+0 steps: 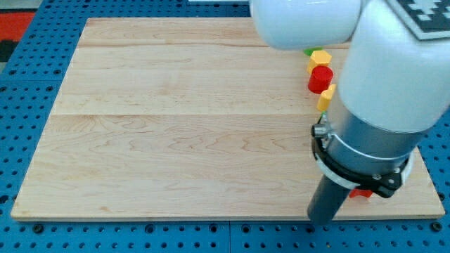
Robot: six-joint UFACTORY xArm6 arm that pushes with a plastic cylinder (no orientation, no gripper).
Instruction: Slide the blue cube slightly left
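Closest to the camera, the arm fills the view's right side: a white upper body, a grey cylinder with a black clamp ring, and a dark rod below it. My tip sits near the bottom edge of the wooden table, at the view's lower right. No fingers exist on this arm, so their state does not apply. A small red block shows just right of the rod, mostly hidden. Above, along the arm's edge, stand a yellow block, a red cylinder, another yellow block and a green sliver. The blue cube is not visible; its position cannot be told.
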